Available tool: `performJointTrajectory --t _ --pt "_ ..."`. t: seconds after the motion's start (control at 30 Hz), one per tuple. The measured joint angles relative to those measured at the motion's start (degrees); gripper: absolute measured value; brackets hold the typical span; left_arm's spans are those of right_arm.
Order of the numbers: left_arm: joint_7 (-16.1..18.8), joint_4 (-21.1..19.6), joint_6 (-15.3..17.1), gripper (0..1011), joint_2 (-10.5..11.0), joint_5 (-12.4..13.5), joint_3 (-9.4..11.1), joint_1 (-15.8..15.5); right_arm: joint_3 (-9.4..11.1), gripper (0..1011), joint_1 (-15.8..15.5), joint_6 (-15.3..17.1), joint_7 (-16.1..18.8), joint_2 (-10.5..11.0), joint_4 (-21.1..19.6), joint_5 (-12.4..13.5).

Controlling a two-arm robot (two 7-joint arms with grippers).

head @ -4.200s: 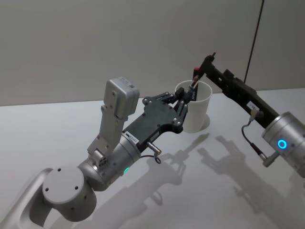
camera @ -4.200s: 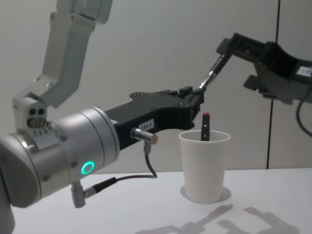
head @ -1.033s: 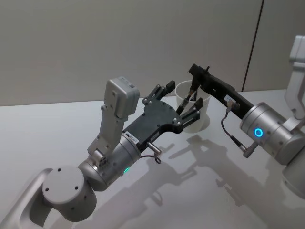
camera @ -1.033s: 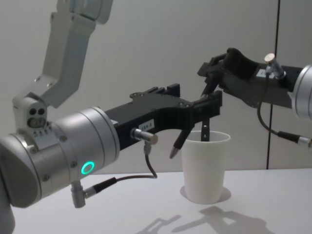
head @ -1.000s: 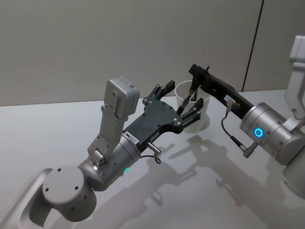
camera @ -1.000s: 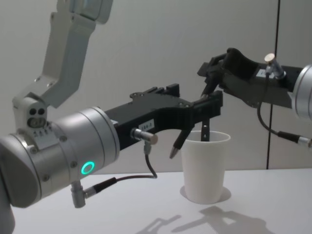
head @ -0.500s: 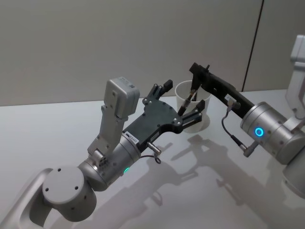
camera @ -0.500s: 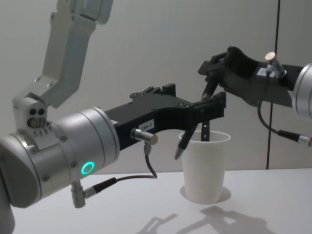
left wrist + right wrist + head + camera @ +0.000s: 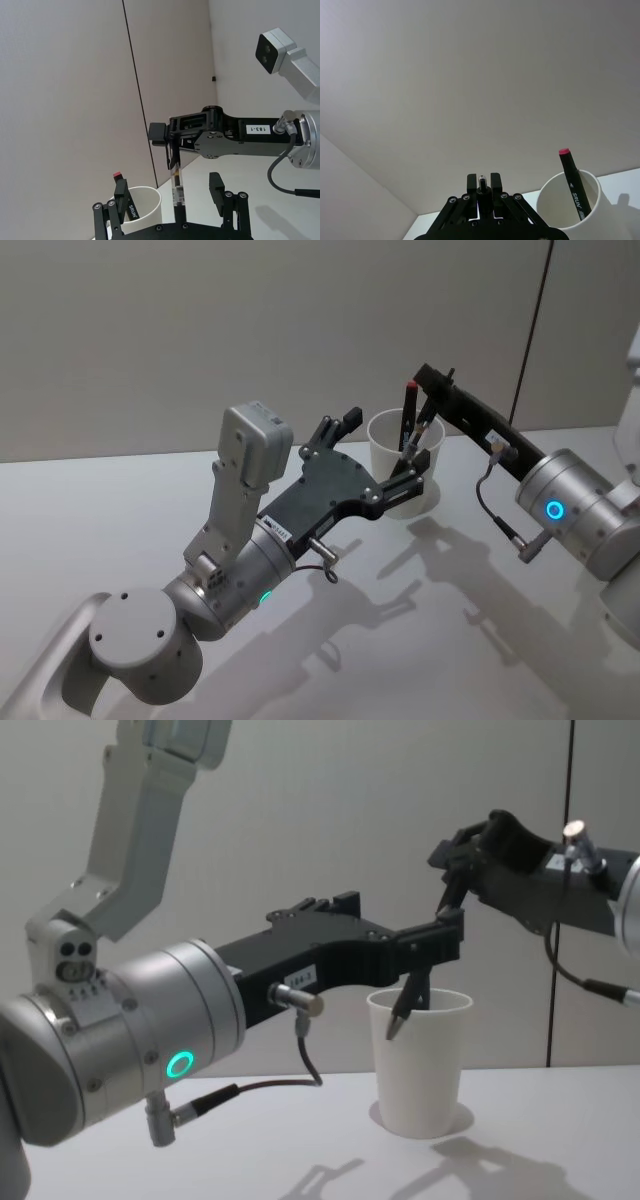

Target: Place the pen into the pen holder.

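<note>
One pen (image 9: 410, 405) stands in the cup (image 9: 386, 485); right gripper (image 9: 421, 416) clamps a second above; left gripper (image 9: 385, 453) spread, empty.

The head view looks down from above at the counter (image 9: 150, 500); the chest view looks level across it, closer in. Both share the cup (image 9: 395, 472) right of centre. Each wrist view faces the wall past its own claw.

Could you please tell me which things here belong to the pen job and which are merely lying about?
Job: pen, held in the shut right gripper; white paper cup pen holder.
Not in use: red-capped marker standing in the cup; open left gripper beside it; white table.
</note>
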Motion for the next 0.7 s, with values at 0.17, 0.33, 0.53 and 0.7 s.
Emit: performJointTrajectory --t 0.17,0.33,0.53,0.7 --pt "0.0 0.0 0.0 1001 0.0 0.0 0.0 0.0 0.3 161 0.1 -0.3 -1.1 0.1 0.2 1.4" --pt "0.0 0.0 0.0 1001 0.0 0.0 0.0 0.0 0.6 161 0.3 -0.6 -2.0 0.2 0.5 2.5" --pt "0.0 0.0 0.0 1001 0.0 0.0 0.0 0.0 0.9 161 0.5 -1.1 -2.7 0.3 0.9 3.6" --pt "0.0 0.0 0.0 1001 0.0 0.0 0.0 0.0 1.0 161 0.7 -1.6 -3.1 0.4 1.2 4.1"
